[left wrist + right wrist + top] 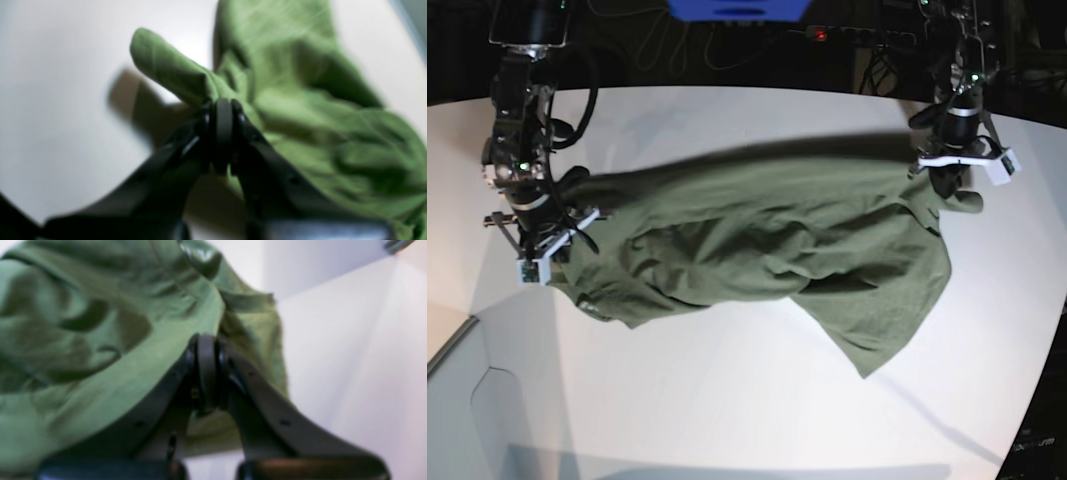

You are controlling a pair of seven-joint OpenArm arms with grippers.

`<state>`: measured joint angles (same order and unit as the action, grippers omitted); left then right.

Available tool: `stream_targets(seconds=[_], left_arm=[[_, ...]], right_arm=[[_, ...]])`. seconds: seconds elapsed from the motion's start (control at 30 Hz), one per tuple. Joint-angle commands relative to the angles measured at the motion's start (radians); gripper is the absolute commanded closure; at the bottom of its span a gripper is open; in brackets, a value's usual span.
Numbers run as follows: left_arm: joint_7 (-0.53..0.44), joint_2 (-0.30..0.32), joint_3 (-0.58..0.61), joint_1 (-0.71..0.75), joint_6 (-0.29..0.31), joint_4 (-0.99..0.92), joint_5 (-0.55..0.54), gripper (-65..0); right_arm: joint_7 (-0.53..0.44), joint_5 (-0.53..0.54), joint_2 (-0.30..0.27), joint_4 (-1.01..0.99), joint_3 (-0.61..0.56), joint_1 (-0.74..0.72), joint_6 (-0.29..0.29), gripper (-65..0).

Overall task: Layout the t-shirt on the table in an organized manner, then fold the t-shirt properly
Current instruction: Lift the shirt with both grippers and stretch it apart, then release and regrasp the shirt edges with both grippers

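The olive-green t-shirt (767, 245) hangs stretched and wrinkled between my two arms above the white table (727, 390). My left gripper (223, 106) is shut on a bunched edge of the t-shirt (300, 100); in the base view it (951, 192) stands at the right. My right gripper (206, 350) is shut on the cloth's edge (100, 340); in the base view it (567, 243) is at the left. One corner of the shirt droops toward the table at the lower right.
Dark cables and a blue box (737, 10) lie beyond the table's far edge. The table top runs on past the bottom of the base view, with a step (452, 345) at the lower left.
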<state>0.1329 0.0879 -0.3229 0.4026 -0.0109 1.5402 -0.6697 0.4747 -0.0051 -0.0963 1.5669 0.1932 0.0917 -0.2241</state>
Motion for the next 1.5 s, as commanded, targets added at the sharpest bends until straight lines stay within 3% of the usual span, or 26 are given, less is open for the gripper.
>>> stream_targets(seconds=[0.0,0.3,0.67,0.83,0.93,1.03,1.1,1.27,1.4,1.47], left_arm=[[-0.023,0.01,-0.003,0.015,0.007,0.041,0.0,-0.1],[-0.025,-0.02,-0.075,0.123,0.007,0.167,0.001,-0.1],[-0.023,-0.047,-0.094,0.144,0.009,0.056,0.001,-0.3],[-0.02,-0.047,-0.094,0.158,0.004,0.042,0.001,-2.2],[-0.02,-0.047,-0.092,0.178,0.007,0.058,0.0,-13.0],[-0.02,-0.047,-0.094,0.203,0.007,0.095,0.0,-30.1],[-0.02,-0.047,-0.097,0.215,0.007,0.133,0.0,-36.8],[-0.02,-0.047,-0.132,0.22,0.007,0.247,0.001,-38.1],[-0.02,-0.037,-0.137,0.135,0.007,0.277,0.011,-38.1],[-0.019,-0.026,-0.137,0.071,0.007,0.268,0.012,-38.3]], right_arm=[[-0.026,0.006,-0.006,0.056,0.015,0.015,0.001,0.0],[-0.052,0.011,0.134,0.363,0.206,0.259,-0.007,0.0],[-0.262,0.011,0.18,0.192,0.211,0.42,-0.007,0.0],[-0.262,0.011,0.174,0.125,0.208,0.434,-0.007,0.0],[-0.259,0.011,0.174,0.116,0.213,0.434,-0.05,-7.5],[-0.264,0.011,0.177,0.146,0.257,0.443,-0.094,-20.9],[-0.267,0.011,0.18,0.181,0.285,0.441,-0.097,-28.7],[-0.268,0.011,0.172,0.226,0.314,0.397,-0.102,-37.6],[-0.259,0.009,0.105,0.215,0.266,0.293,-0.107,-38.5],[-0.244,0.007,0.073,0.197,0.226,0.233,-0.142,-38.5]])
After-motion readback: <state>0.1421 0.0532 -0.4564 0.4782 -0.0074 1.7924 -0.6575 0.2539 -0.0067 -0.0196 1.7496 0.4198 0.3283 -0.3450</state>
